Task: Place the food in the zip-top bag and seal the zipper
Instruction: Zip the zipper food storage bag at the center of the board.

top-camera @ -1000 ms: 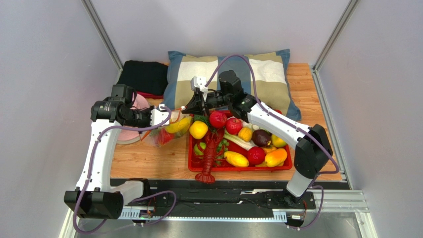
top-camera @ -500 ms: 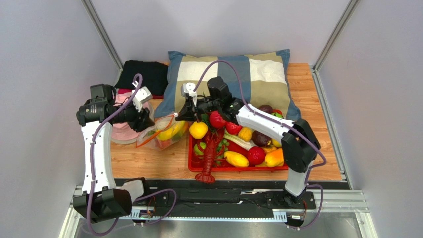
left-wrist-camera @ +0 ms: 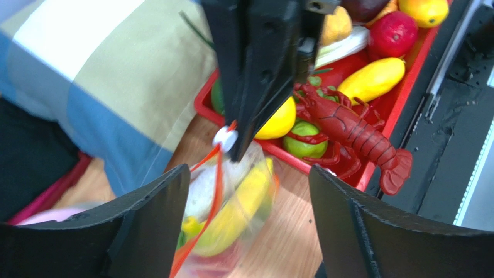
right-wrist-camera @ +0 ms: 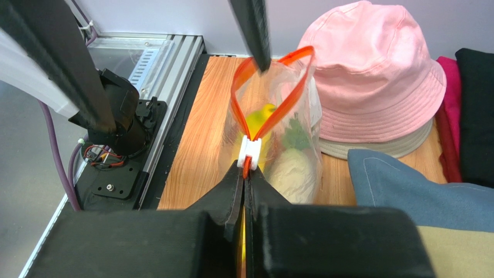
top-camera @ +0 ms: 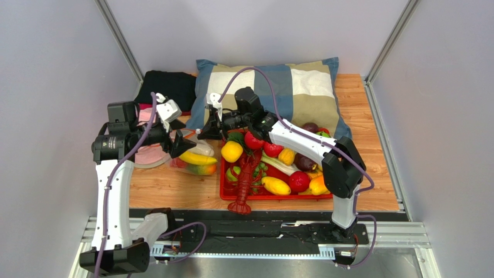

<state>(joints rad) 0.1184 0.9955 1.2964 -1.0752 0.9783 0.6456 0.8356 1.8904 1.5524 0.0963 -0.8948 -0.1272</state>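
Note:
The zip-top bag point(top-camera: 196, 157) hangs by one corner down to the wooden table, left of the red tray. It holds a yellow banana point(left-wrist-camera: 246, 202), a pale piece point(right-wrist-camera: 295, 171) and other food. My right gripper point(right-wrist-camera: 244, 169) is shut on the orange zipper point(right-wrist-camera: 272, 92) just behind its white slider point(right-wrist-camera: 250, 152); the mouth gapes as a loop. My left gripper point(left-wrist-camera: 249, 171) is open, its fingers astride the bag without touching it. One left finger point(right-wrist-camera: 255, 29) stands over the far end of the mouth. More food, such as a lemon point(top-camera: 232, 152), lies in the tray.
The red tray point(top-camera: 223, 194) holds several toy fruits and a red lobster point(top-camera: 246, 179) whose tail overhangs its near rim. A checked pillow point(top-camera: 301, 87) lies behind it. A pink hat point(right-wrist-camera: 377, 75) and dark folded clothes point(top-camera: 168, 87) sit at the back left.
My left gripper has opened, let go of the bag's mouth and drawn back left. The bag has sagged onto the table. My right gripper, still shut on the zipper, has shifted left.

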